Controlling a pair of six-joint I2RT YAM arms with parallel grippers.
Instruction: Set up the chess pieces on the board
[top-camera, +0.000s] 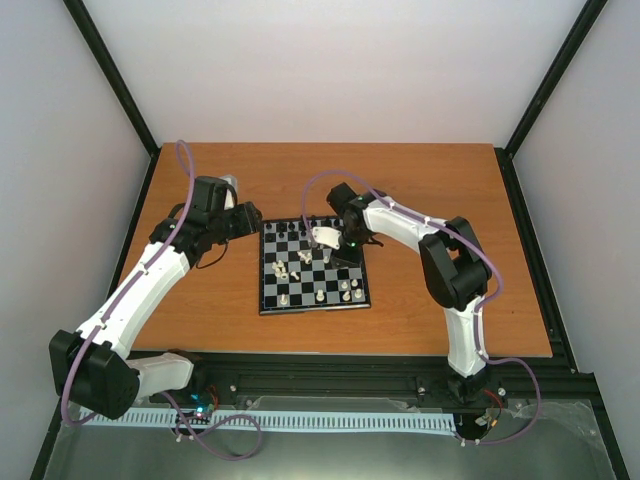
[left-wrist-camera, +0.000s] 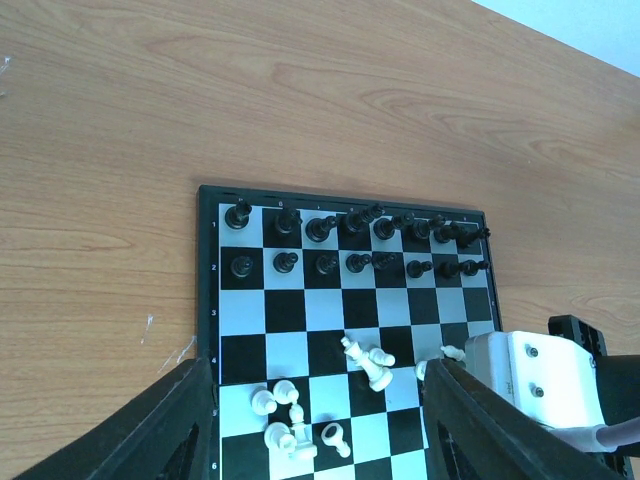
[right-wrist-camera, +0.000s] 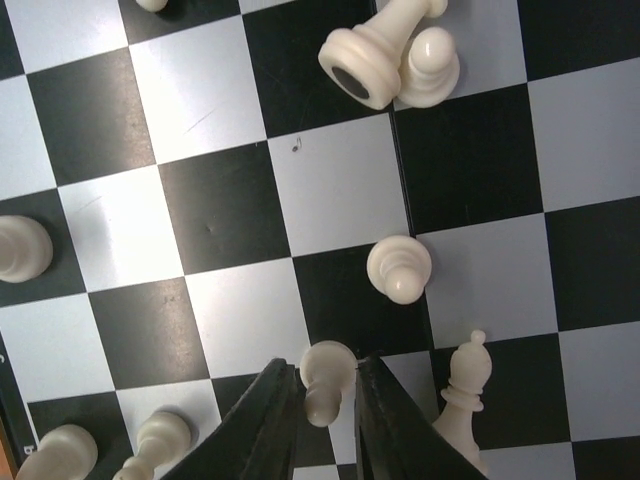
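between the closing fingers of the black right gripper (right-wrist-camera: 326, 372) at six o'clock, a small cream-white pawn (right-wrist-camera: 326, 388) probably needs lifting to its rank next; left gripper (left-wrist-camera: 320, 368) spread.

The small square black-and-silver checkerboard (left-wrist-camera: 285, 312) lies on the brown wooden table (left-wrist-camera: 300, 100), black plastic chess pieces (left-wrist-camera: 355, 245) in two rows along its far edge, cream-white plastic pieces (left-wrist-camera: 283, 392) scattered nearer, one cream-white plastic pawn (right-wrist-camera: 328, 390) between the right gripper's (right-wrist-camera: 325, 368) fingers.

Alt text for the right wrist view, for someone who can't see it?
The dark fingers of the right gripper closely bracket a cream-white pawn on the board; whether they already pinch it is unclear. Other cream-white pieces lie scattered around, including a toppled piece against another pawn near the top.
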